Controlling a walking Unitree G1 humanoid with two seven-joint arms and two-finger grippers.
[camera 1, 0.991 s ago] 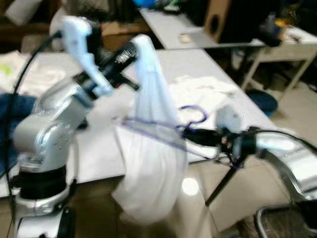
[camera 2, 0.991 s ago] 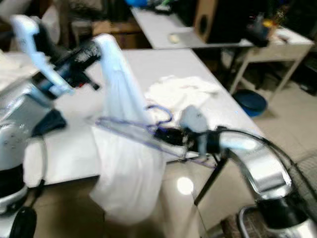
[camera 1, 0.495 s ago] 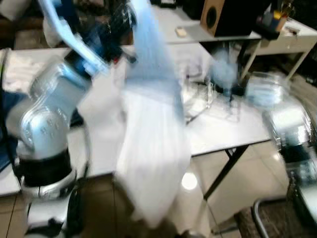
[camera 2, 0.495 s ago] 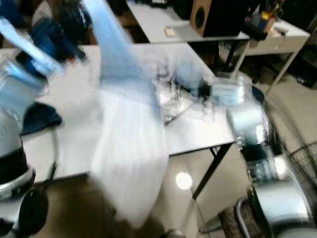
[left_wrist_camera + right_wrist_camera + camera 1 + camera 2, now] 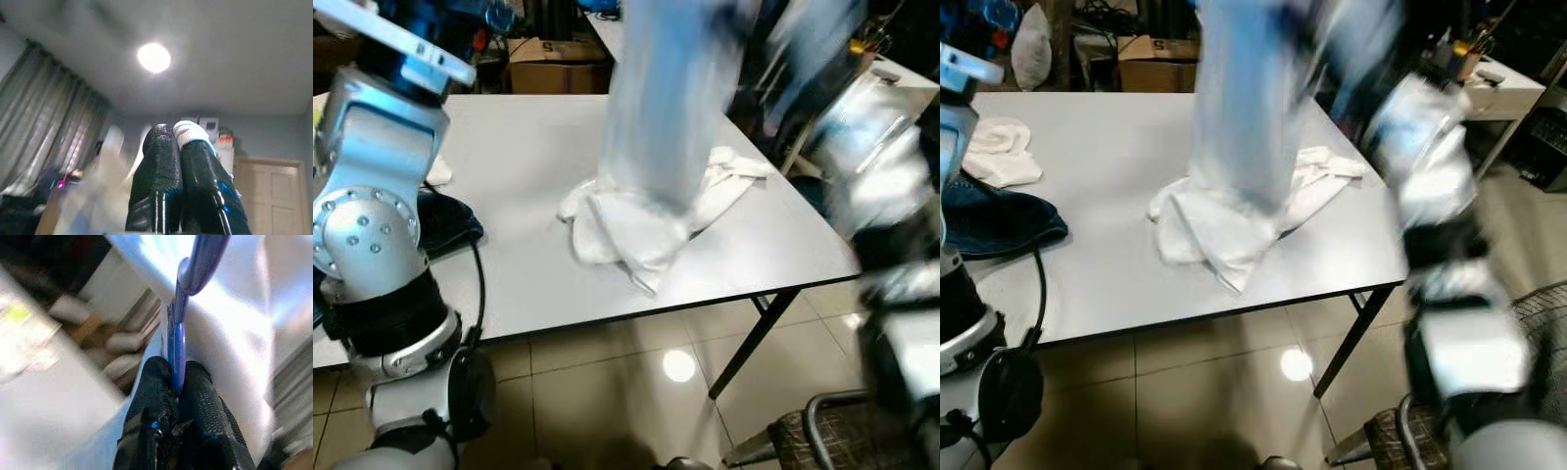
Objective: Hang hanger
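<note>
Right gripper [image 5: 176, 374] was clamped shut on the blue hanger [image 5: 182, 298]: the wrist view showed both black fingers [image 5: 155, 396] pinching the hanger's thin blue bar, white cloth pressed against it behind. Left gripper [image 5: 178, 142] was closed on a bit of white fabric [image 5: 188, 131] at the fingertips, pointing up toward the ceiling light [image 5: 154, 57]. In the head views a white garment [image 5: 671, 98] hung as a long blurred column from the top of frame, centre, its lower end reaching the pile of white clothes [image 5: 646, 220] on the table [image 5: 519, 147]; could not tell whether it touched or just overlapped. The hanger itself was too blurred to pick out in the head views; it sat at the top of the garment, by the right arm. Right arm [image 5: 1430, 196] was a motion smear on the right side, past the table's right edge. Left arm [image 5: 372, 196] stood at the near left, over the table's near-left corner. Dark blue clothing [image 5: 994, 220] lay at the left edge of the table with another white item [image 5: 999, 147] just beyond it. Open tabletop between those and the pile; tiled floor [image 5: 626, 382] open in front of the near edge. A chair [image 5: 822, 431] sat at the near right, a second table [image 5: 1494, 93] at the far right.
</note>
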